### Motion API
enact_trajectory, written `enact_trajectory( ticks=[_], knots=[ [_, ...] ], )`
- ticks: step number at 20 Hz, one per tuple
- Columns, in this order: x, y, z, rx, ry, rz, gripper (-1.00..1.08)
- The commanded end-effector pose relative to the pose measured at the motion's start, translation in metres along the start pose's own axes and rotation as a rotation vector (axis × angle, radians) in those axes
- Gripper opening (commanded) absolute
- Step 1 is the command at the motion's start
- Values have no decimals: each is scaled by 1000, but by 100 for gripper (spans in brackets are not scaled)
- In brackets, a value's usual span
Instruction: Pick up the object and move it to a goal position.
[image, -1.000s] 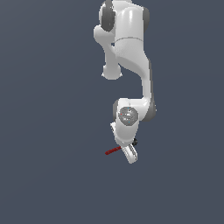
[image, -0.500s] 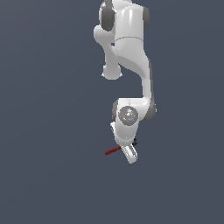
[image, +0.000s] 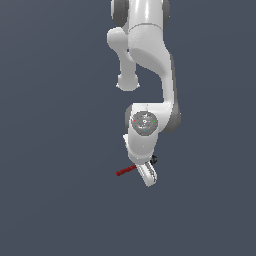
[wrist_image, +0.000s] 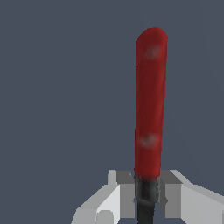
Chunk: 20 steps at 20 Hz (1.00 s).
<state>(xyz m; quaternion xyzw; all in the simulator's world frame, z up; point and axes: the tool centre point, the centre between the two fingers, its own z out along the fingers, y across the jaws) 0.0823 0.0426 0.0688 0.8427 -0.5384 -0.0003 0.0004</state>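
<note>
The object is a thin stick-like tool with a red handle (image: 126, 171) and a dark head (image: 154, 160). In the exterior view its handle sticks out to the left of my gripper (image: 147, 176) and the dark head shows on the right side. My gripper is shut on the tool near where the handle meets the dark shaft. In the wrist view the red handle (wrist_image: 150, 105) stands out beyond the fingertips (wrist_image: 175, 192), and the dark shaft (wrist_image: 146, 199) sits clamped between the two grey pads. The arm hangs down from above with the tool held level.
A plain dark grey-blue surface (image: 55, 150) fills the background all around the arm. No other objects or goal marker show in either view.
</note>
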Motion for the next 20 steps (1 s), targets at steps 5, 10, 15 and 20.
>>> enact_trajectory(
  ticks=[5,10,15,20],
  knots=[
    [19,-7,-62,1,1,1,-100],
    [30,-12,-98,1,1,0,-100],
    [36,-16,-117,1,1,0,-100],
    [38,-17,-123,1,1,0,-100]
  ],
)
